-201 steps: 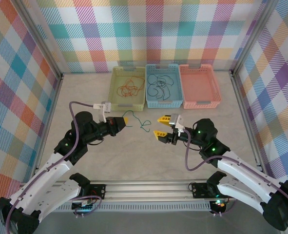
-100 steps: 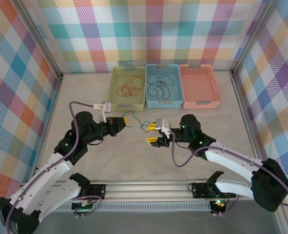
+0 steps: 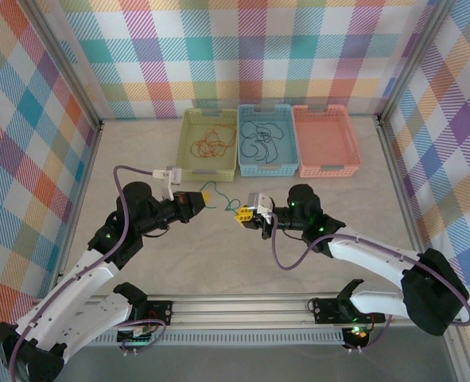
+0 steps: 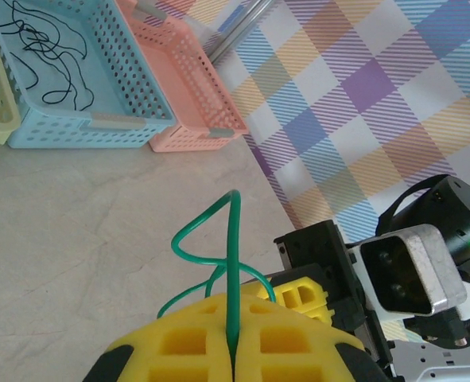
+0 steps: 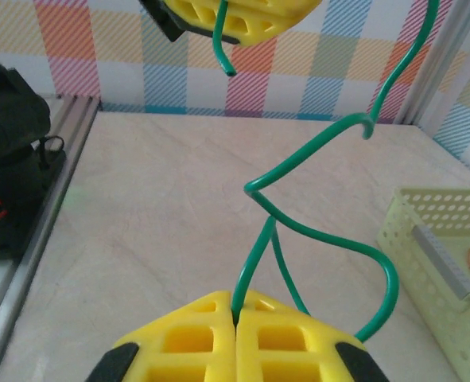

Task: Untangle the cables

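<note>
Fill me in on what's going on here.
Two robot arms are working on untangling cables. The left gripper and the right gripper are both shut on the same green cable, which runs kinked and looped between them above the table. At the back, orange cables lie in the yellow-green basket and black cables in the blue basket.

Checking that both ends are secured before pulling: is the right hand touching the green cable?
Touching. The right wrist view shows the green cable running straight into the seam of the shut right hand, clamped there.
</note>
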### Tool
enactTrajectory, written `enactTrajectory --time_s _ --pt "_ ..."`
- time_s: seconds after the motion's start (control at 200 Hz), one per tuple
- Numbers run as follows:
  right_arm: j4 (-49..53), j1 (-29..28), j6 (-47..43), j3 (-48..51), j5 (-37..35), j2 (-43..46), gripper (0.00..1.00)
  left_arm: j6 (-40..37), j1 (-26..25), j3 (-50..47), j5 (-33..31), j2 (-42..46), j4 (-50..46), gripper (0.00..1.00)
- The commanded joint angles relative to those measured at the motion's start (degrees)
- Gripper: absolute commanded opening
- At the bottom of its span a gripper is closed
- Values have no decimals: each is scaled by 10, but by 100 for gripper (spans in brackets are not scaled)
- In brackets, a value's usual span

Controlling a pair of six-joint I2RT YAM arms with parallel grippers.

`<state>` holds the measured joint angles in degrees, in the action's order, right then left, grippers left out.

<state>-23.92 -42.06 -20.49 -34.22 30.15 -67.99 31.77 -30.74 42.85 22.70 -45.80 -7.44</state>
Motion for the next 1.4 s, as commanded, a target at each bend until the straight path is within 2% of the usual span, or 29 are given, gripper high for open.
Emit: enactTrajectory --time_s 0.0,0.1,0.18,0.335,0.46,0.615,0.74,1.135,1.395 --pt "-14 -2 -18 22 -50 32 0 -26 -3 34 -24 18 -36 0" --pt "6 -2 -44 56 -106 68 0 -47 1 66 -74 41 -80 0" --pt "16 -2 -46 87 -148 97 0 -58 6 98 -90 58 -119 0" --pt "38 3 -46 115 -293 110 0 -72 8 156 -111 85 -163 0" --pt "20 51 -1 119 -370 101 0 -90 8 195 -126 114 -208 0" --pt "-6 162 117 136 -357 105 0 -117 8 240 -141 152 -286 0" --pt "-5 215 176 141 -353 119 0 -141 7 260 -133 173 -336 0" --pt "14 283 247 134 -345 179 0 -160 8 220 -49 175 -364 0" --pt "88 312 312 65 -270 198 0 -122 8 132 -8 173 -312 0"
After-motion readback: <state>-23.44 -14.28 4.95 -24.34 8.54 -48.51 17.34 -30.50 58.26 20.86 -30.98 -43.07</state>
